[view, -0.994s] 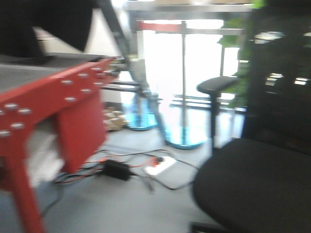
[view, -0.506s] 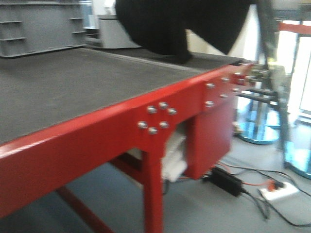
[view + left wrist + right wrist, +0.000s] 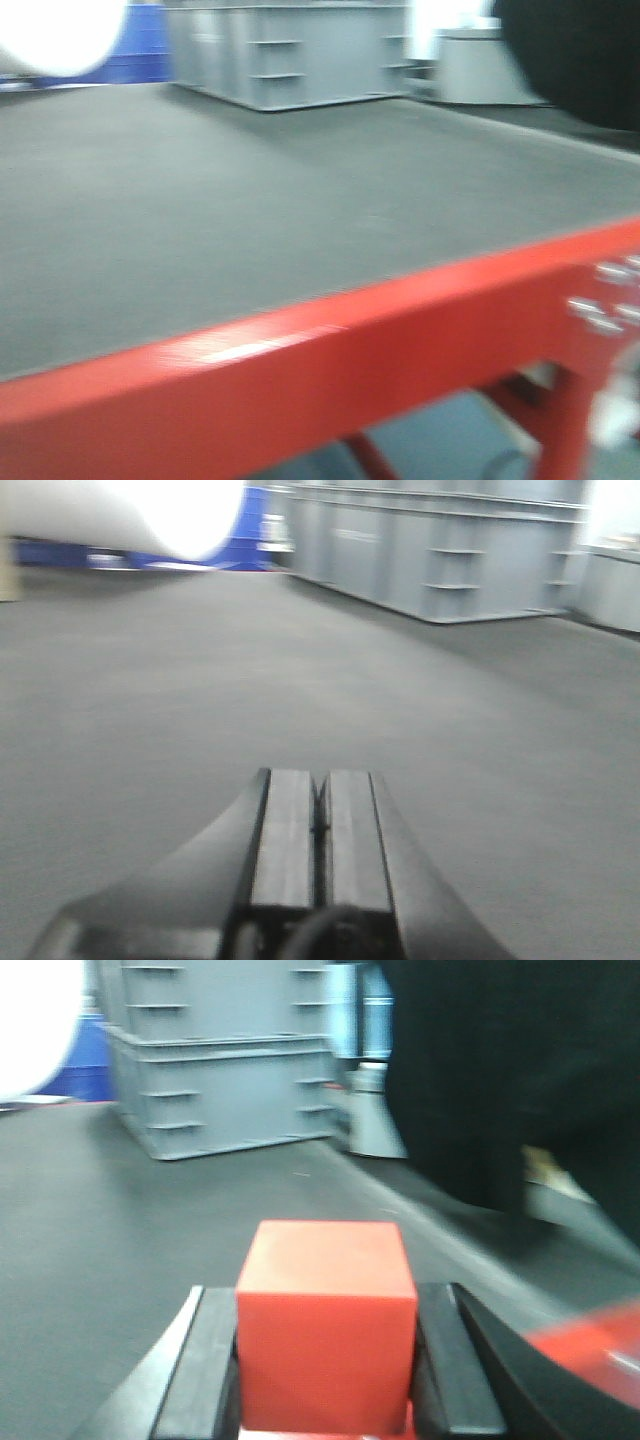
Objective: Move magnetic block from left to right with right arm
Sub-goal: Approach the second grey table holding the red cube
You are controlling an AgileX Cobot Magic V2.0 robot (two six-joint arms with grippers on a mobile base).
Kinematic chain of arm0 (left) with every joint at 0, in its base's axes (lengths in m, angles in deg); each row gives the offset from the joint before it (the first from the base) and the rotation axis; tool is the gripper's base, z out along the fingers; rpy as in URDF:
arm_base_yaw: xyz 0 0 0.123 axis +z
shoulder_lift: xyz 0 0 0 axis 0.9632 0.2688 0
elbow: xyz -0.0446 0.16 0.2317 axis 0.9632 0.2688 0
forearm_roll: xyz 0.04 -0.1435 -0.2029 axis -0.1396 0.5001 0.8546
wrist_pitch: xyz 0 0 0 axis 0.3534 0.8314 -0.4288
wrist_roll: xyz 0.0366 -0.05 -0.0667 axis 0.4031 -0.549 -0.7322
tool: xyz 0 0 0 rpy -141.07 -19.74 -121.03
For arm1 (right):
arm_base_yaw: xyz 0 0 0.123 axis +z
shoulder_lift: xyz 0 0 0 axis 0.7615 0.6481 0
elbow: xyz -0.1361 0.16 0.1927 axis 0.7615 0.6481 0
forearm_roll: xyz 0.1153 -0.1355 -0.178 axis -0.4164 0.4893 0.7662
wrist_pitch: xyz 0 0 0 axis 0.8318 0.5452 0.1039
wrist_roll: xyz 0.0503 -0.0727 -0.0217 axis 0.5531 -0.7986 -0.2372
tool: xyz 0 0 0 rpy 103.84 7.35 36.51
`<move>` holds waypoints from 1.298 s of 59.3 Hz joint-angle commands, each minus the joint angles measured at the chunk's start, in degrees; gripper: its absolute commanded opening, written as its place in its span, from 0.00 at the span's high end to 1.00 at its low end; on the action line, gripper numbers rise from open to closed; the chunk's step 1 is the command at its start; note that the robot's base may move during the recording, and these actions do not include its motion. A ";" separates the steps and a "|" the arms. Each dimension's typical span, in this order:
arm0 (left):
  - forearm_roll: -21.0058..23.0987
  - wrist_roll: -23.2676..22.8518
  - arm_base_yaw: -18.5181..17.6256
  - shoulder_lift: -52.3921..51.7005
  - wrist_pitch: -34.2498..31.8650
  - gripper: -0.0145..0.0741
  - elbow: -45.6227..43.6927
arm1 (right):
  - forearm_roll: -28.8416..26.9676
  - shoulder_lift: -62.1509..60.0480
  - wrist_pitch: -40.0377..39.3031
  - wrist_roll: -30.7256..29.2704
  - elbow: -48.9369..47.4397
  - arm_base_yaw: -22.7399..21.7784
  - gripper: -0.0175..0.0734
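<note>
The right gripper (image 3: 328,1305) is closed on the magnetic block (image 3: 325,1335), a plain red cube clamped between its two black fingers (image 3: 205,1370) and held above the dark grey table mat (image 3: 100,1220). Only the right wrist view shows the block. The left wrist view shows the left gripper (image 3: 320,830) with its pads pressed flat together and nothing between them, low over bare mat. The blurred front view shows neither gripper, only the mat and the table's red frame (image 3: 300,370) with silver bolts (image 3: 600,300) at its right end. At the far edge of the table stands a grey stacking crate (image 3: 220,1060), with a blue bin (image 3: 140,45) to its left. A large, blurred black shape (image 3: 500,1080) blocks the right background.
</note>
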 commanded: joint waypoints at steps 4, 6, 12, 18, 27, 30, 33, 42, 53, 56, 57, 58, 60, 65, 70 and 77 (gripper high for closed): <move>0.00 -0.25 -0.30 -0.37 -5.05 0.97 0.54 | 0.32 0.67 -5.27 -0.07 -1.80 -0.23 0.51; 0.00 -0.25 -0.30 -0.37 -5.05 0.97 0.54 | 0.32 0.67 -5.27 -0.07 -1.80 -0.23 0.51; 0.00 -0.25 -0.30 -0.37 -5.05 0.97 0.54 | 0.32 0.67 -5.27 -0.07 -1.80 -0.23 0.51; 0.00 -0.25 -0.30 -0.37 -5.05 0.97 0.54 | 0.32 0.67 -5.27 -0.07 -1.80 -0.23 0.51; 0.00 -0.25 -0.30 -0.37 -5.05 0.97 0.54 | 0.32 0.67 -5.27 -0.07 -1.80 -0.23 0.51; 0.00 -0.25 -0.30 -0.37 -5.05 0.97 0.54 | 0.32 0.67 -5.27 -0.07 -1.80 -0.23 0.51; 0.00 -0.25 -0.30 -0.37 -5.05 0.97 0.54 | 0.32 0.67 -5.27 -0.07 -1.80 -0.23 0.51; 0.00 -0.25 -0.30 -0.37 -5.05 0.97 0.54 | 0.32 0.67 -5.27 -0.07 -1.80 -0.23 0.51; 0.00 -0.25 -0.30 -0.37 -5.05 0.97 0.54 | 0.32 0.67 -5.27 -0.07 -1.80 -0.23 0.51; 0.00 -0.25 -0.30 -0.37 -5.05 0.97 0.54 | 0.32 0.67 -5.27 -0.07 -1.80 -0.23 0.51; 0.00 -0.25 -0.30 -0.37 -5.05 0.97 0.54 | 0.32 0.67 -5.27 -0.07 -1.80 -0.23 0.51; 0.00 -0.25 -0.30 -0.37 -5.05 0.97 0.54 | 0.32 0.67 -5.27 -0.07 -1.80 -0.23 0.51; 0.00 -0.25 -0.30 -0.37 -5.05 0.97 0.54 | 0.32 0.67 -5.27 -0.07 -1.80 -0.23 0.51; 0.00 -0.25 -0.30 -0.37 -5.05 0.97 0.54 | 0.32 0.67 -5.27 -0.07 -1.80 -0.23 0.51; 0.00 -0.25 -0.30 -0.37 -5.05 0.97 0.54 | 0.32 0.67 -5.27 -0.07 -1.80 -0.23 0.51; 0.00 -0.25 -0.30 -0.37 -5.05 0.97 0.54 | 0.32 0.67 -5.27 -0.07 -1.80 -0.23 0.51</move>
